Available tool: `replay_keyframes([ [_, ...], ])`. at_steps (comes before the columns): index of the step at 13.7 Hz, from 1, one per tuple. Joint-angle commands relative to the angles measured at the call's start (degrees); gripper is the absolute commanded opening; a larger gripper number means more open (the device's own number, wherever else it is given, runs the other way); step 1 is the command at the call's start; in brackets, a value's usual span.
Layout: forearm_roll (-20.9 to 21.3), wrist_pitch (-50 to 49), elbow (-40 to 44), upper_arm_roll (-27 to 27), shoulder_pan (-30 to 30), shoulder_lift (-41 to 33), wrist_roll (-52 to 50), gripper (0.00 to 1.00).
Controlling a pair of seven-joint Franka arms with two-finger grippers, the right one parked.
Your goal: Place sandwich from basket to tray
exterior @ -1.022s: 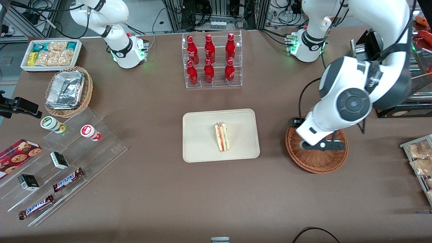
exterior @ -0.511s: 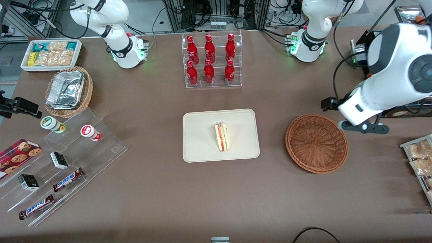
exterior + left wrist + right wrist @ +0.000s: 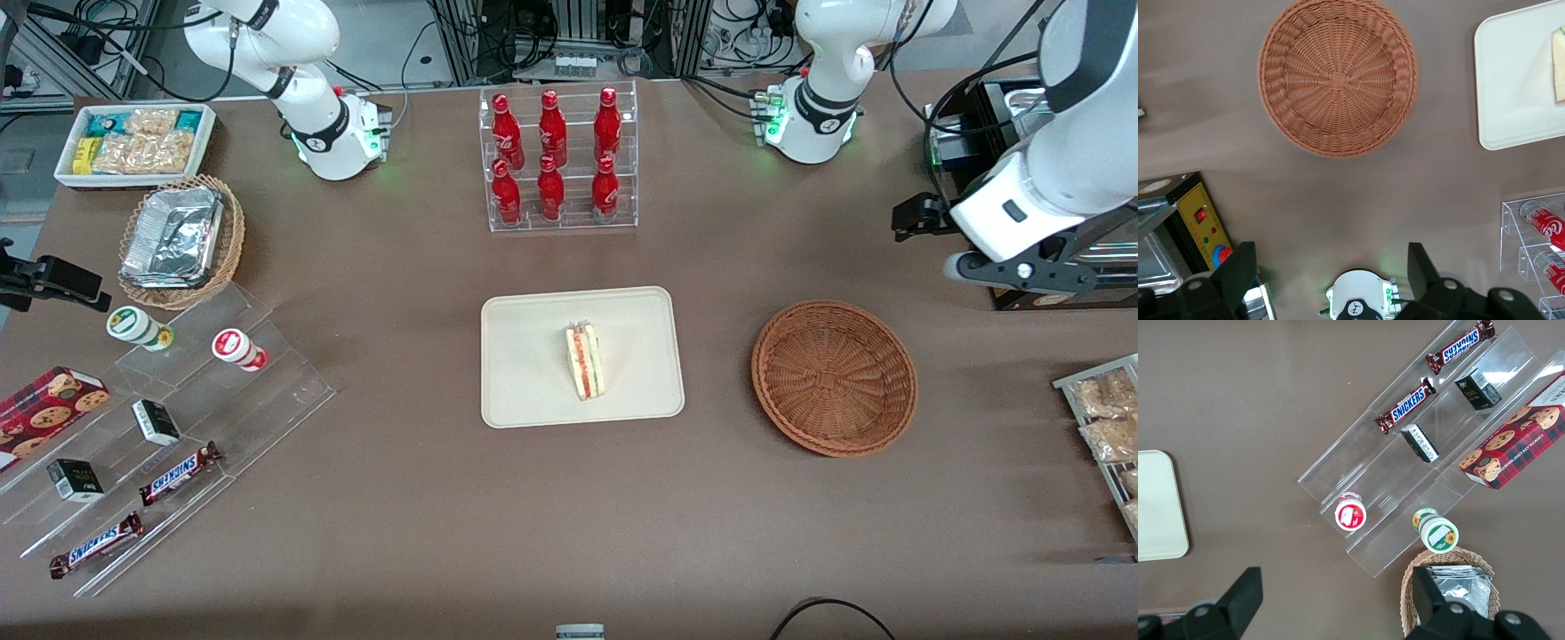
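Item: sandwich (image 3: 584,361). Triangular wedge in clear wrap, red and green filling edge showing. Location: on the tray (image 3: 524,391), near its middle, standing on one face. Nothing touches it.

Item: tray. Cream rectangular, low rim, at table centre, nearer the front camera than the rack of red bottles (image 3: 556,158).

Item: basket (image 3: 833,378). Reddish-brown wicker, round, no contents (the weave is bare to the bottom in both views). Beside the tray, toward the working arm's end of the table.

Item: gripper (image 3: 1013,269). Left arm's, raised high and well apart from the basket, farther from the front camera than it. Fingers (image 3: 1239,275) spread wide apart, nothing between them.

Step in hand, judged: delivery looks complete; what remains is clearing the arm away. Doing it well means holding height, keeping the claw spread, and steering clear of the black equipment box (image 3: 1036,293) close by the wrist and of the packets (image 3: 1105,418) at the table edge.

View notes: the front view alone gives the sandwich whole and its place on the tray. The left wrist view cuts it to a sliver at the tray's (image 3: 1511,87) edge, but alone shows the spread fingers and the basket's (image 3: 1338,77) bare floor square-on.
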Motion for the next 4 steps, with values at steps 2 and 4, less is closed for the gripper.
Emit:
replay_keyframes([
  [2, -0.84, -1.0, -1.62, 1.74, 0.56, -2.38, 1.51, 1.0],
  [4, -0.84, -1.0, -1.8, 1.83, 0.65, -2.38, 1.51, 1.0],
])
